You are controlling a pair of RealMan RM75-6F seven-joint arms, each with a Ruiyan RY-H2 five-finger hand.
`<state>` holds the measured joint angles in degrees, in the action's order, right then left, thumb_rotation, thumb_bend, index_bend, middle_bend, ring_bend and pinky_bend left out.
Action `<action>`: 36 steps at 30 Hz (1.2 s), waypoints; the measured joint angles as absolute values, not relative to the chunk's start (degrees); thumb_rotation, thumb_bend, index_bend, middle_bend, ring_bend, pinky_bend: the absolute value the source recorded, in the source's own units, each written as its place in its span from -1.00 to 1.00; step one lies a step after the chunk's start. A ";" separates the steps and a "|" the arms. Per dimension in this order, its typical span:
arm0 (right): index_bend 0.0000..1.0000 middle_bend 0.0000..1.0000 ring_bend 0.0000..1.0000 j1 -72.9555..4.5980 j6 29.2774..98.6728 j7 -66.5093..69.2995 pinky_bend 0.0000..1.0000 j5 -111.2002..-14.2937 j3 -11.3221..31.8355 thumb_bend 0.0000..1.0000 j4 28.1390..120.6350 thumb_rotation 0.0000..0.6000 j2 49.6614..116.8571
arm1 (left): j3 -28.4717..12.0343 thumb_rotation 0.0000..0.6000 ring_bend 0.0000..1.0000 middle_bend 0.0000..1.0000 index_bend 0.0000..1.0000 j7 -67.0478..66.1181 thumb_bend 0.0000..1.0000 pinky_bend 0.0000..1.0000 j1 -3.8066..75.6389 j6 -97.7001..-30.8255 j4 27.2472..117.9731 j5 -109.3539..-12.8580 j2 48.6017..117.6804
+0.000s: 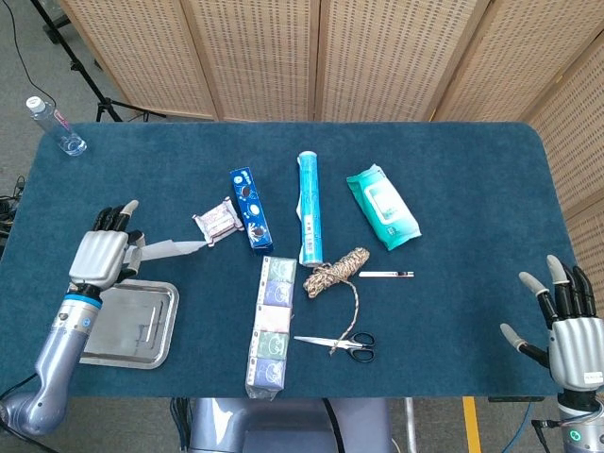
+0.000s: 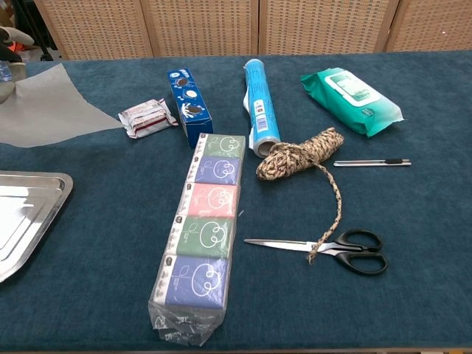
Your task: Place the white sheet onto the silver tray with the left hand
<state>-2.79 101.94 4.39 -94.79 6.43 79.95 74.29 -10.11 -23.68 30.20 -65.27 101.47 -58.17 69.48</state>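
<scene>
The white sheet (image 1: 168, 249) is thin and translucent. My left hand (image 1: 102, 253) holds it by its left edge, just beyond the far rim of the silver tray (image 1: 142, 354). In the chest view the sheet (image 2: 51, 110) slopes up to the left, where only my left hand's fingertips (image 2: 10, 38) show at the frame edge. Its right corner points toward a small snack pack (image 2: 147, 118). The tray (image 2: 29, 193) lies flat at the near left with nothing on it. My right hand (image 1: 564, 326) hovers at the near right edge of the table with fingers spread, holding nothing.
On the blue cloth lie a blue biscuit box (image 1: 250, 208), a blue roll (image 1: 310, 208), a green wipes pack (image 1: 382, 206), a strip of tissue packs (image 1: 270, 321), a rope coil (image 1: 337, 271), scissors (image 1: 342, 343) and a utility knife (image 1: 385, 275). A water bottle (image 1: 57, 125) stands far left.
</scene>
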 measured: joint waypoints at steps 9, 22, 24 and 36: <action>-0.59 -1.00 -1.00 -2.49 102.61 4.84 -1.00 -95.00 6.53 -0.89 80.26 1.00 74.00 | -7.36 0.95 -1.00 -1.00 0.45 -28.17 0.18 -1.00 29.12 -66.91 107.37 -57.54 67.63; -0.59 -1.00 -1.00 -2.12 103.35 5.32 -1.00 -95.54 6.45 -0.89 80.68 1.00 73.61 | -5.06 0.95 -1.00 -1.00 0.45 -37.68 0.17 -1.00 28.10 -72.35 116.12 -54.19 62.25; -0.59 -1.00 -1.00 -2.07 103.48 5.25 -1.00 -95.77 6.37 -0.89 80.79 1.00 73.56 | -4.68 0.95 -1.00 -1.00 0.45 -38.04 0.18 -1.00 27.81 -72.69 118.08 -53.93 60.90; -0.59 -1.00 -1.00 -1.68 104.25 5.71 -1.00 -96.02 6.40 -0.89 81.21 1.00 73.19 | -1.78 0.94 -1.00 -1.00 0.45 -43.59 0.18 -1.00 27.24 -74.38 125.00 -53.66 56.49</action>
